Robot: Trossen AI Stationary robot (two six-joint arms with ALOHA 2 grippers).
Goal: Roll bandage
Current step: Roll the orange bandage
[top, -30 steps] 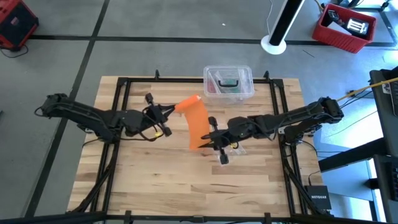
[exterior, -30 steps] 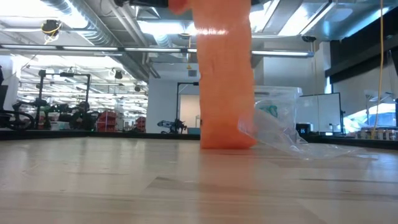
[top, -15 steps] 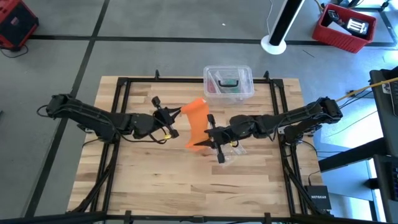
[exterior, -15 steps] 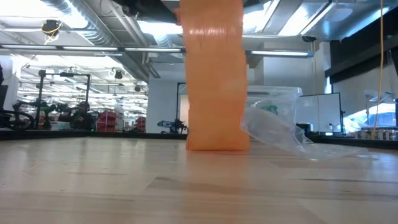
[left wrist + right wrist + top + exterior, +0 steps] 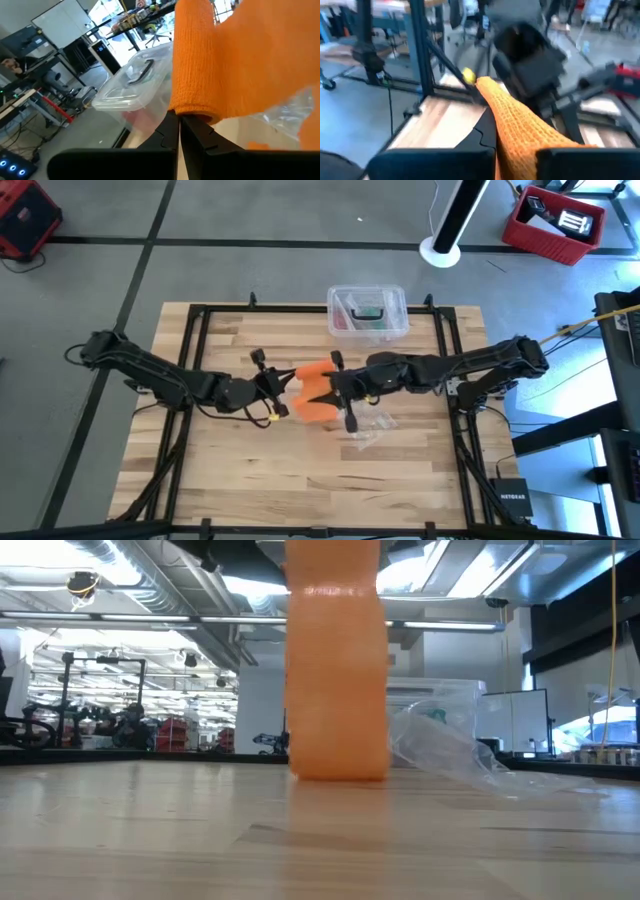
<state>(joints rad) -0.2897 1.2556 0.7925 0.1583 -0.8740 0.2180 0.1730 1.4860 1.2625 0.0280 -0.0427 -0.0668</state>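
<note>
From above I see the bright orange stretchy fabric bandage [image 5: 314,392] bunched between my clamped left gripper [image 5: 277,387] and right gripper [image 5: 334,388], in front of the clear plastic box [image 5: 366,312]. Level with the pale wooden desk [image 5: 200,840], its ribbed band hangs to the surface.

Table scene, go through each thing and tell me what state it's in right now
bandage: partly rolled, held up between both grippers, lower end touching the table
left gripper: shut on the bandage
right gripper: shut on the bandage
clear plastic box: lid closed, at the table's far edge
clear plastic wrapper: crumpled, lying empty
</note>
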